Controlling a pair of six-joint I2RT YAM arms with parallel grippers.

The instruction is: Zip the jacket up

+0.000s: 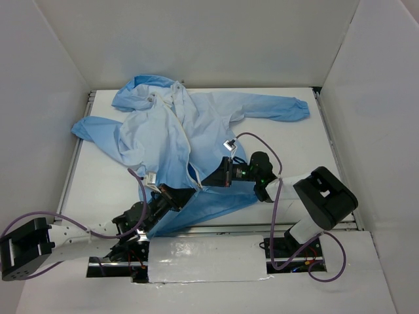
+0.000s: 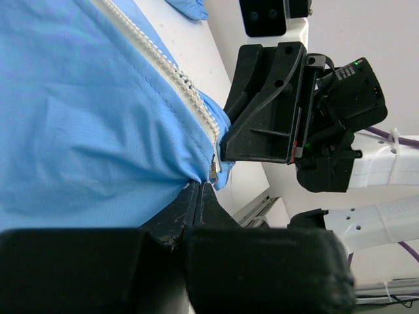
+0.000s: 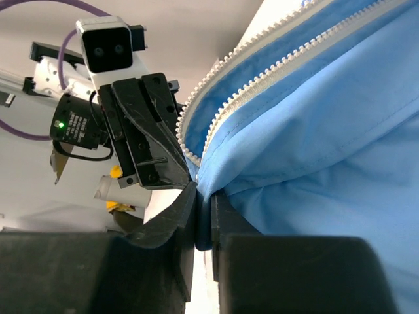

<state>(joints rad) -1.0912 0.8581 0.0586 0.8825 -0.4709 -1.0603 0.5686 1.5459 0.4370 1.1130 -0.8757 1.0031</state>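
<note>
The left claw [image 2: 199, 188] and right claw [image 3: 202, 191] both clamp shut on jacket [image 1: 163, 134] fabric beside the zipper [image 2: 171, 70]. Pulling too hard could slip the thin cloth free.

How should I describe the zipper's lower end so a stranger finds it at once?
Find the light-blue jacket on the white table and follow its white zipper down toward the darker hem. Its lower end is the one spot pinched from both sides, by the left gripper and the right gripper.
</note>
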